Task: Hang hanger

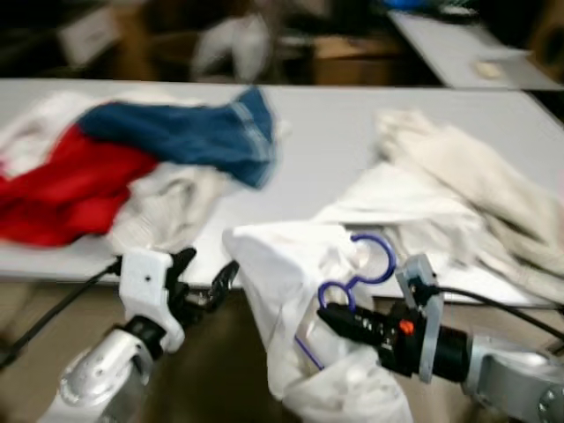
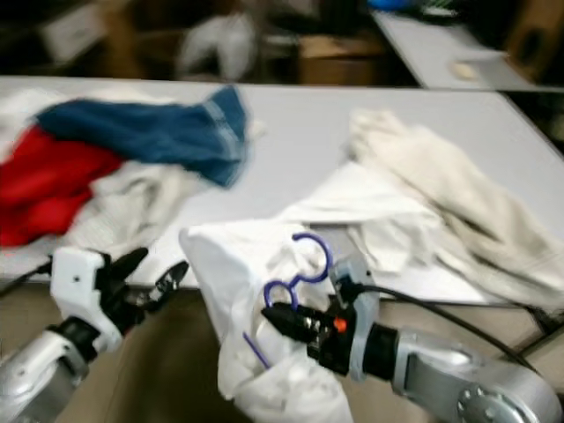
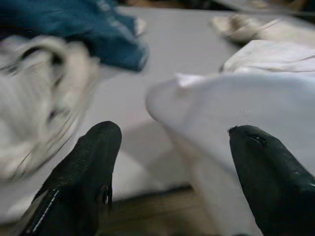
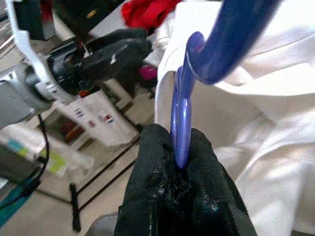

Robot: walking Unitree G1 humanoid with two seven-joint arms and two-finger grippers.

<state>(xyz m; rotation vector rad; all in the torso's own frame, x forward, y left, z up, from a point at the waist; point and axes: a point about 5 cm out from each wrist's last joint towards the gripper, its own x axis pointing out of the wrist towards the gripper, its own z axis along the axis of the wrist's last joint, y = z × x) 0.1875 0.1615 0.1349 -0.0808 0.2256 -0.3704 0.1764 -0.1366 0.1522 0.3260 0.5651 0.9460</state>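
- Hanger (image 1: 357,271): blue, held at the table's (image 1: 326,132) near edge, with a white shirt (image 1: 291,300) draped on it. Its hook curls up and away from you toward the table; the visible long axis runs up out of your right gripper (image 1: 328,315).
- Right gripper: fingers closed tight on the hanger's wire just under the hook, as your right wrist view shows. The arm reaches in low from the right, forearm nearly level, fingers pointing left.
- Left gripper (image 1: 204,280): fingers spread apart, holding nothing, beside the shirt's hanging edge; whether they touch it you cannot tell. The arm rises from lower left, fingers pointing right.
- Table: red (image 1: 70,189), blue (image 1: 189,132) and pale clothes (image 1: 458,189) lie heaped on it.
- Writing: no label or brand is legible to you.
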